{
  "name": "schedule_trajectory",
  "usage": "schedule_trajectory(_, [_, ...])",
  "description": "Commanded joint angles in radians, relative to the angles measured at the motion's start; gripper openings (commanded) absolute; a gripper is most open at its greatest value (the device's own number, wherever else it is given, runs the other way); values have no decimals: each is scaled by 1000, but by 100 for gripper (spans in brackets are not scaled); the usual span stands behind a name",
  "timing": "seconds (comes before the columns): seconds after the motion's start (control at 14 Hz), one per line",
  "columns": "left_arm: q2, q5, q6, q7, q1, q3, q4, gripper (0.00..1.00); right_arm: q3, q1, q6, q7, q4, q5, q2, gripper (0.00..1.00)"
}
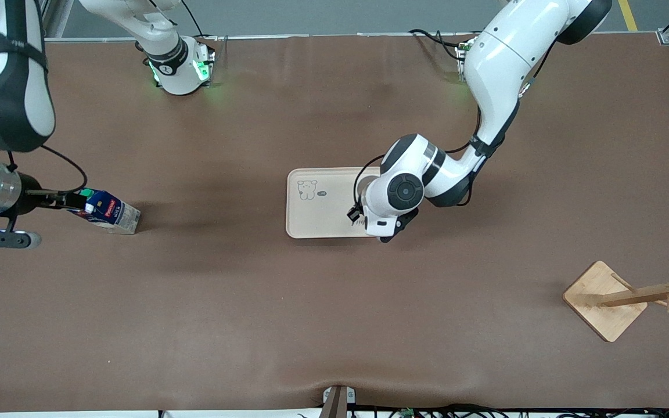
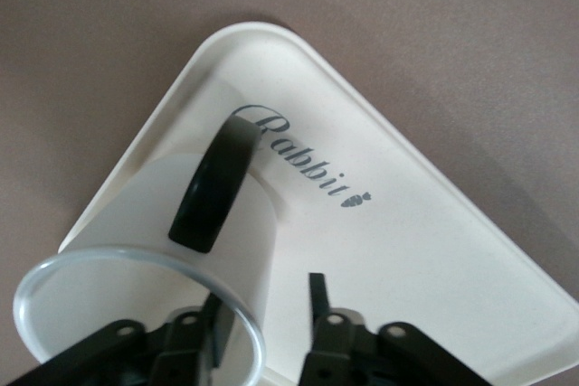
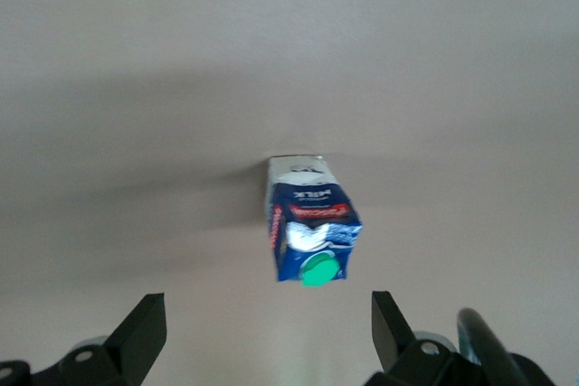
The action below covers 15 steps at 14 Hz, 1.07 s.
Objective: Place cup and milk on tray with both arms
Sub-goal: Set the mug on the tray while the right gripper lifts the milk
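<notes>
The cream tray [image 1: 323, 215] lies mid-table. The white cup [image 2: 163, 214] with its black handle [image 2: 213, 189] stands on the tray [image 2: 425, 250], at the end toward the left arm; in the front view only a sliver of the cup [image 1: 362, 187] shows under the wrist. My left gripper [image 2: 265, 291] is open, one finger inside the cup and one outside, with a gap to the wall; it hangs over the tray [image 1: 372, 203]. The milk [image 1: 105, 210] stands on the table toward the right arm's end. My right gripper [image 3: 267, 300] is open wide high above the milk [image 3: 312, 228].
A wooden rack [image 1: 604, 299] with pegs stands near the front camera at the left arm's end of the table. Brown table surface lies between the milk and the tray.
</notes>
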Motion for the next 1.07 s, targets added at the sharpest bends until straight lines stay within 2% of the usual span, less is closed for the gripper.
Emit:
schedule_trajectory(0.0, [-16, -12, -28, 7, -2, 0, 50, 100, 12, -91, 89, -55, -111, -4, -29, 100])
schedule_trajectory(0.21, [-88, -2, -133, 16, 18, 12, 111, 100, 12, -136, 212, -53, -248, 66, -29, 100])
schedule_trajectory(0.43, [-173, 56, -262, 77, 104, 18, 149, 100, 10, -136, 246, -55, -322, 114, -37, 100])
schedule_trajectory(0.64, [-255, 132, -371, 221, 202, 18, 149, 100, 10, -136, 260, -57, -354, 114, -43, 100])
schedule_trajectory(0.86, [-316, 186, -422, 496, 327, 18, 149, 100, 10, -141, 347, -58, -434, 114, -46, 100])
schedule_trajectory(0.93, [-339, 185, -427, 562, 370, 18, 148, 100, 10, -136, 349, -58, -445, 114, -46, 92])
schedule_trajectory(1.0, [-368, 186, -460, 626, 427, 18, 148, 100, 10, -133, 347, -58, -448, 114, -46, 63])
